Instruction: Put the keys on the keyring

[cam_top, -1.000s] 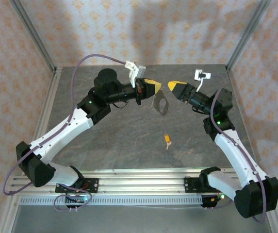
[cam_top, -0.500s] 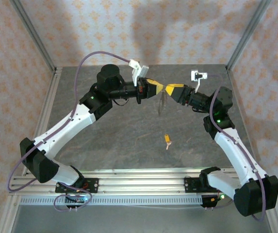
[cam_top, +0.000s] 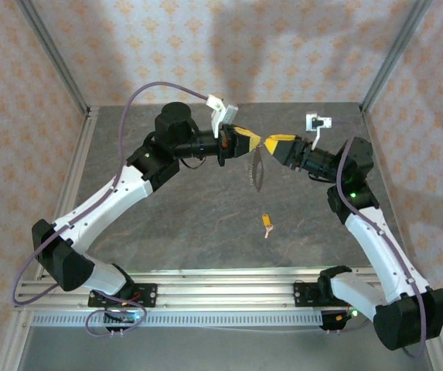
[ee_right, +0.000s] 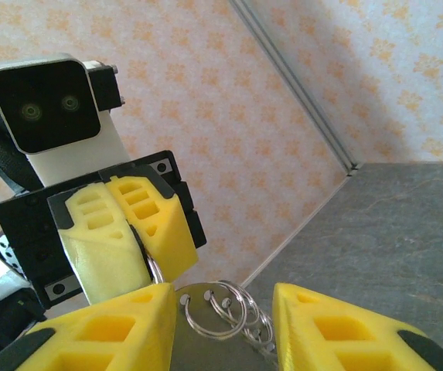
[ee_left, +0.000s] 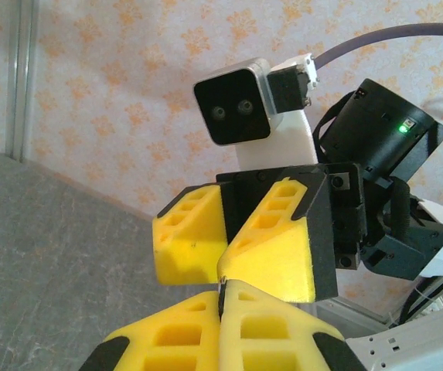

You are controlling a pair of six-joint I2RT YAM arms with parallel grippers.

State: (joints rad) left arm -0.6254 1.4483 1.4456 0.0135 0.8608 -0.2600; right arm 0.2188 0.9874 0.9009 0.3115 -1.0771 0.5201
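Observation:
My left gripper (cam_top: 250,143) is raised above the table's middle, shut on the top edge of the keyring (cam_top: 257,168), which hangs below it edge-on. In the right wrist view the keyring (ee_right: 209,345) is a grey plate carrying a row of small wire rings. It lies between the yellow fingers of my right gripper (ee_right: 221,294), which stand open on either side of it. The left wrist view shows my left gripper (ee_left: 223,291) pinched on a thin dark edge, the right gripper's fingers (ee_left: 279,239) just beyond. One key (cam_top: 267,222) with an orange-yellow head lies on the table below.
The grey tabletop (cam_top: 167,209) is bounded by metal posts (cam_top: 55,58) and patterned walls. A rail (cam_top: 221,282) runs along the near edge by the arm bases.
The keyring has swung from face-on to edge-on. The right gripper has come in to meet the left one and its jaws have narrowed around the keyring.

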